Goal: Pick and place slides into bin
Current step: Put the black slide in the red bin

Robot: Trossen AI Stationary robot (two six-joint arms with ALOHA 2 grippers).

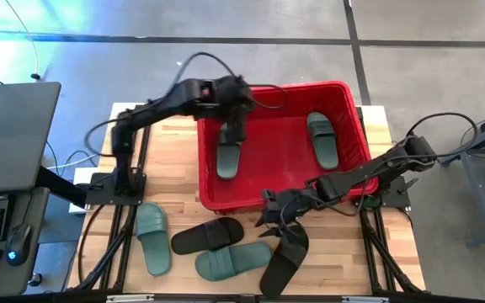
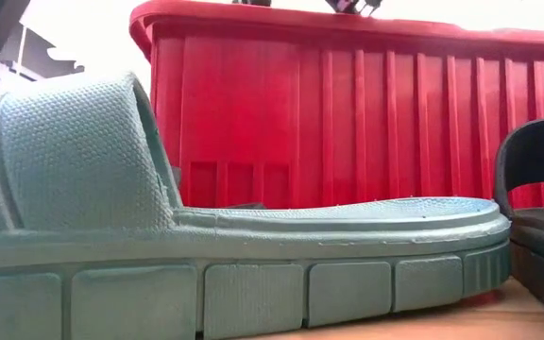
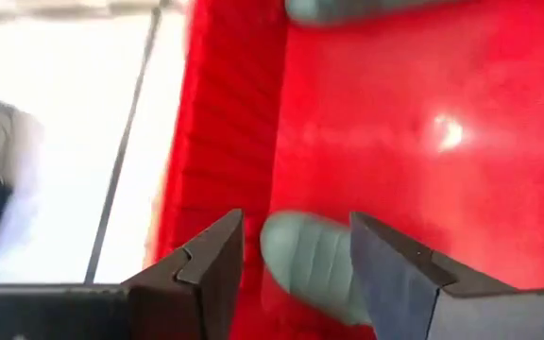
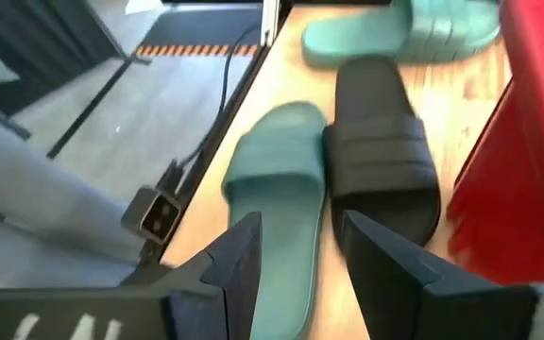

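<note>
On the wooden table (image 1: 175, 160), ringed by grey concrete floor (image 1: 428, 76), the red bin (image 1: 356, 126) held two green slides; four lay at six o'clock. Left gripper (image 3: 296, 269) fingers spread over one; right gripper (image 4: 300, 260) fingers spread.

Low view: green slide (image 2: 206, 255) cut off at left edge; parts of arms show above bin.

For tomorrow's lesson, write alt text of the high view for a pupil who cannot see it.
A red bin on a wooden table holds two green slides, with the left claw open above one. The right claw hangs open over the table in front of the bin, above four slides, two green and two black.
</note>
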